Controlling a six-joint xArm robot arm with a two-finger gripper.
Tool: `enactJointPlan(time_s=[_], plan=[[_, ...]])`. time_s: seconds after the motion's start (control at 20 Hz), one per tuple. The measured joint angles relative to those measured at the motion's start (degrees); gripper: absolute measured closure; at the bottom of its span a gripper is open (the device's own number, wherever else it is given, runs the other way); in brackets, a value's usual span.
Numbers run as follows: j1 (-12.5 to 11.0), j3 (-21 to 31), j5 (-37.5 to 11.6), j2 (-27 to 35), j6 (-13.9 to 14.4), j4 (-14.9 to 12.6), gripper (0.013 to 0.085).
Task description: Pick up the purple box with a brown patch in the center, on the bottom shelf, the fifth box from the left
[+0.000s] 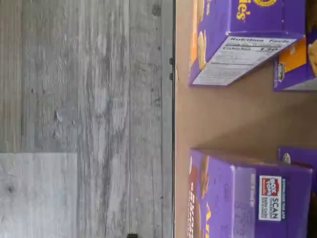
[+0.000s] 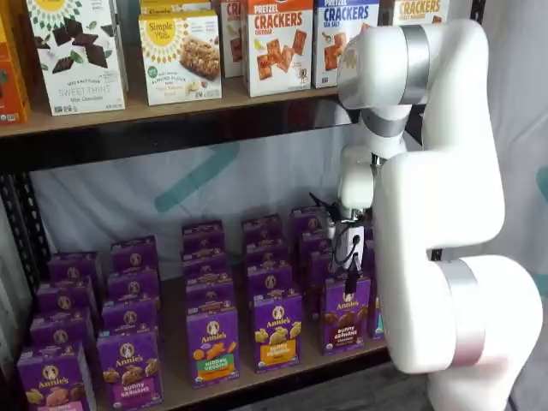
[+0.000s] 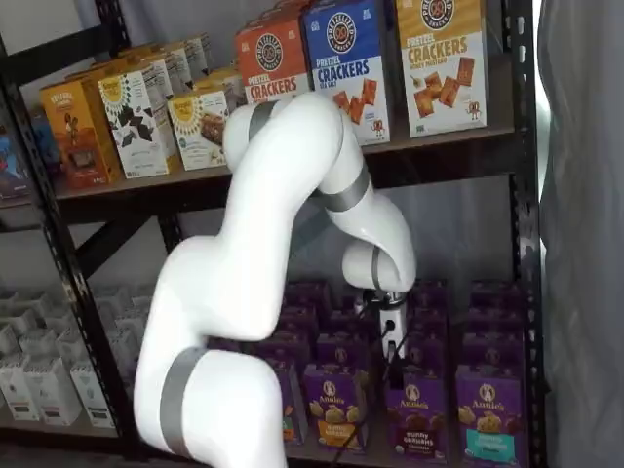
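Observation:
The purple box (image 2: 346,313) with dark brown cookies and a brown "Bunny Grahams" band stands upright at the front of the bottom shelf (image 2: 174,387); it also shows in a shelf view (image 3: 412,415). My gripper (image 2: 352,281) hangs just above its top, with a cable beside it. In a shelf view (image 3: 392,341) its black fingers show below the white body with no plain gap. The wrist view shows a purple carton (image 1: 237,198) with a scan label on its top on the tan board (image 1: 223,119); I cannot tell for sure that it is the same box.
Several other purple Annie's cartons (image 2: 276,330) stand in rows around it, one with a yellow band right beside it. Cracker boxes (image 2: 278,43) fill the shelf above. A black upright (image 3: 525,244) stands at the right. White boxes (image 3: 39,375) sit far left. Grey floor (image 1: 89,99) lies before the shelf.

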Motion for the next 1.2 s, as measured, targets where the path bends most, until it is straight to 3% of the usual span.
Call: enactJointPlan(time_s=[0.2, 0.45, 0.6, 0.85, 1.2], plan=[[-0.5, -6.8, 5.2, 4.2, -0.3, 0.0, 0.013], [-1.0, -12.3, 6.5, 8.4, -0.6, -0.2, 0.013], [-1.3, -14.8, 7.0, 10.5, 0.5, -1.8, 0.013], [-1.5, -17.2, 7.4, 13.2, 2.6, -4.5, 0.013], [-1.5, -17.6, 4.8, 15.5, 3.5, -5.6, 0.013]])
